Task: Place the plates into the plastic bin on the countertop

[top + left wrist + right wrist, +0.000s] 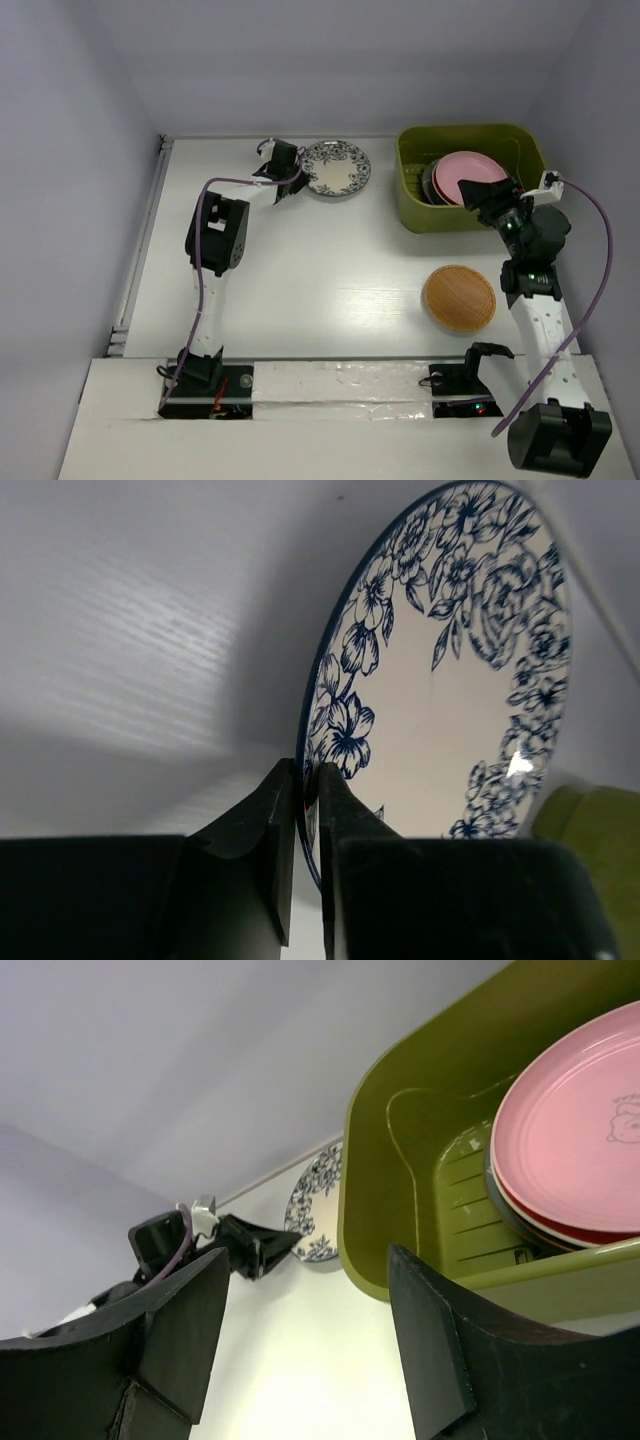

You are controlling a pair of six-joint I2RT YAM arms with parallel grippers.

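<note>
The left gripper [308, 800] is clamped on the rim of the blue-white plate [450, 700], which sits on the countertop [330, 270] left of the bin [408, 200]. The right gripper [310, 1330] stands open and empty at the bin. The thin rim grip may let the plate pivot or slip during lifting.

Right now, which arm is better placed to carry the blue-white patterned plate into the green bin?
Left. The left gripper is shut on the rim of the blue-white plate. The right gripper hangs open and empty at the plastic bin, by the pink plate.
</note>
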